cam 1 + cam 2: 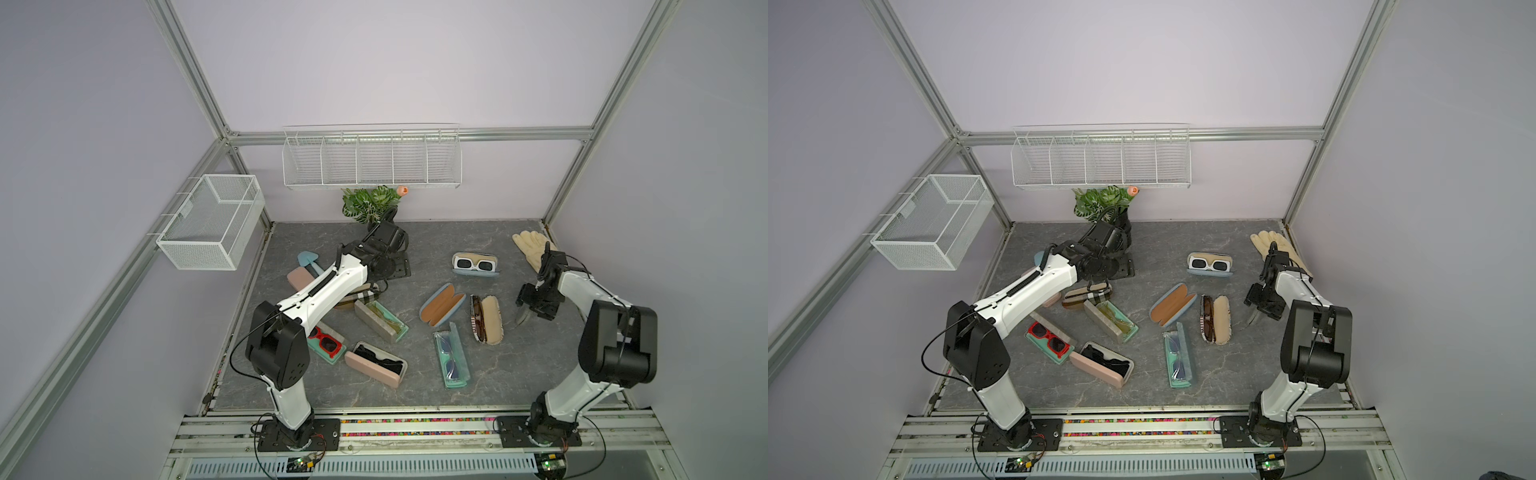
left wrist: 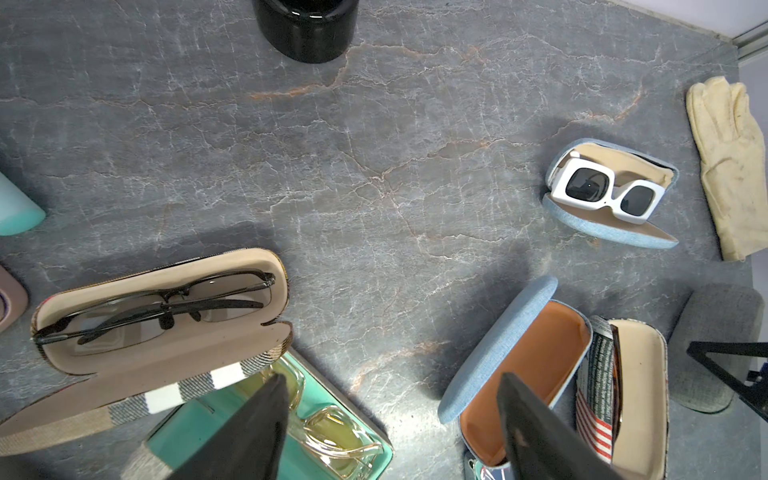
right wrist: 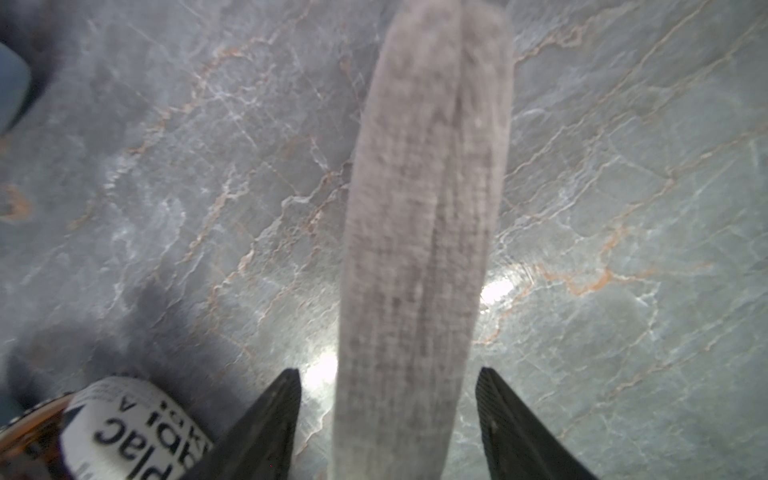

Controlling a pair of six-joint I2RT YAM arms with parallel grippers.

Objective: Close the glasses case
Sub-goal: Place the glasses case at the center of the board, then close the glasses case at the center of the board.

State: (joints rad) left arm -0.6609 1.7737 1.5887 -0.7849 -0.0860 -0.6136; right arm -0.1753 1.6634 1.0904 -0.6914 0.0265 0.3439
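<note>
A grey fabric glasses case (image 3: 419, 232) lies on the stone-look table between the fingers of my right gripper (image 3: 387, 370). Its two halves meet along a seam. The right gripper is open, with a gap on each side of the case and no finger touching it. In both top views the right gripper (image 1: 524, 309) (image 1: 1255, 309) points down at the right of the table, hiding most of the case. My left gripper (image 2: 392, 378) is open and holds nothing, hovering above an open plaid case (image 2: 158, 316) with dark glasses.
Several open cases with glasses lie mid-table: a blue one with white sunglasses (image 1: 475, 264), an empty tan-lined blue one (image 1: 442, 305), a newsprint one (image 1: 486, 319), a teal one (image 1: 451, 359) and a pink one (image 1: 376, 363). A glove (image 1: 530, 247) lies back right, a potted plant (image 1: 370, 203) at the back.
</note>
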